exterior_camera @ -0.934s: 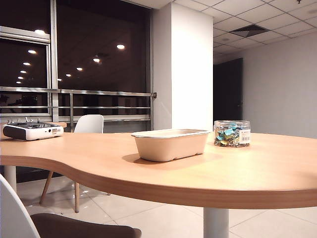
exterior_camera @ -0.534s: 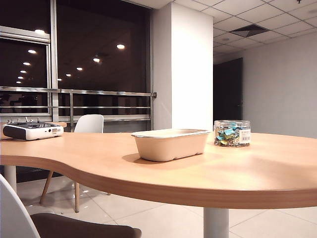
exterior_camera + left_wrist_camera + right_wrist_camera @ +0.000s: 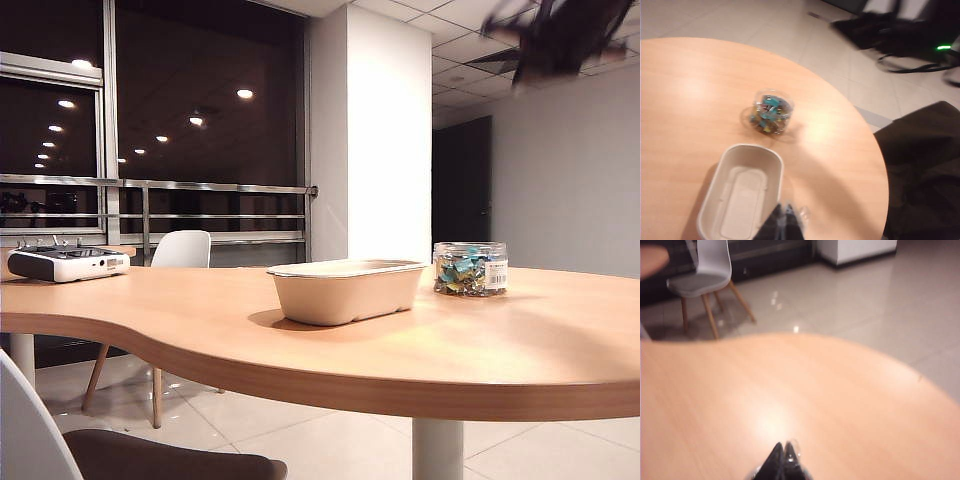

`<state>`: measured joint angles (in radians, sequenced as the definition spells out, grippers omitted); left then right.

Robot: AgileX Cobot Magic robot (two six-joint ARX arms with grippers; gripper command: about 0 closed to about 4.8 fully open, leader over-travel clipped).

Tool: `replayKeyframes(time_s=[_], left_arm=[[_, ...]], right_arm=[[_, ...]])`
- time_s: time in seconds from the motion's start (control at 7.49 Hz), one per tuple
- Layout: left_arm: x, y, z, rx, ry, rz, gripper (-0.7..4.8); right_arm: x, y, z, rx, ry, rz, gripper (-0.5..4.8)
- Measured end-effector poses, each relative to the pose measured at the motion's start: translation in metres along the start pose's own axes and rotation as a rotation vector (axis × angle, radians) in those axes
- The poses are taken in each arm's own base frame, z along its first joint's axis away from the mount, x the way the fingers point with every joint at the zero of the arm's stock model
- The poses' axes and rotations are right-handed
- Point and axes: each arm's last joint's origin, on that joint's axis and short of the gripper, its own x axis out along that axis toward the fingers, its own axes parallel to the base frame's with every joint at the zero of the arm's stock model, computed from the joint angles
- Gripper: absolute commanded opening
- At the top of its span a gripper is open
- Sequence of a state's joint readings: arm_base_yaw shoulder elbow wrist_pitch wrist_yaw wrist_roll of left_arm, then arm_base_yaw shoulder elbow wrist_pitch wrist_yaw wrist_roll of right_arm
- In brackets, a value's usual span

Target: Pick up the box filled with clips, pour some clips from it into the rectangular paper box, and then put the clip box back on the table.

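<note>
The box filled with clips [image 3: 470, 269] is a clear jar standing on the table [image 3: 500, 350], right of the rectangular paper box [image 3: 345, 292], an empty beige tray. A dark, blurred arm [image 3: 560, 40] shows high at the exterior view's top right, far above the jar. In the left wrist view the jar [image 3: 771, 112] and tray [image 3: 752, 148] lie well below my left gripper [image 3: 782, 211], whose fingers are together, holding nothing. The right gripper [image 3: 783, 446] is shut and empty above bare tabletop [image 3: 840, 400]. Blue, green and yellow clips [image 3: 767, 107] fill the jar.
A white-grey controller [image 3: 65, 264] rests at the table's far left. A white chair [image 3: 182, 250] stands behind the table, seen also in the right wrist view [image 3: 702, 270]. A dark chair [image 3: 170, 465] is in the foreground. Dark gear [image 3: 925, 165] sits past the table's curved edge.
A blurred dark arm has swung into the top right of the exterior view, where none showed before. The jar and tray have not moved.
</note>
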<state>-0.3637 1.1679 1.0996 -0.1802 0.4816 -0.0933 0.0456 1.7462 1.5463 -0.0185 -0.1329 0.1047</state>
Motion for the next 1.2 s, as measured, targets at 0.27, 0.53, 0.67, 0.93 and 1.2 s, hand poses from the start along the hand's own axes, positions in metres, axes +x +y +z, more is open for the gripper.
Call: replayKeyframes(time_s=[0.27, 0.53, 0.67, 0.93, 1.2], left_arm=[[-0.001, 0.001, 0.001, 0.001, -0.006, 0.015, -0.06], [-0.001, 0.001, 0.001, 0.001, -0.005, 0.016, -0.06], [-0.001, 0.001, 0.001, 0.000, -0.003, 0.017, -0.06], [-0.001, 0.001, 0.001, 0.000, -0.003, 0.016, -0.06], [-0.001, 0.001, 0.001, 0.000, -0.003, 0.016, -0.06]], right_arm=[[0.062, -0.015, -0.076, 0.031, 0.215, -0.017, 2.74], [0.112, -0.022, -0.086, 0.098, 0.221, 0.000, 2.51], [0.134, -0.027, -0.100, 0.119, 0.331, 0.005, 2.51], [0.135, -0.029, -0.099, 0.119, 0.327, 0.002, 2.51], [0.143, -0.037, -0.122, 0.134, 0.392, -0.017, 1.94]])
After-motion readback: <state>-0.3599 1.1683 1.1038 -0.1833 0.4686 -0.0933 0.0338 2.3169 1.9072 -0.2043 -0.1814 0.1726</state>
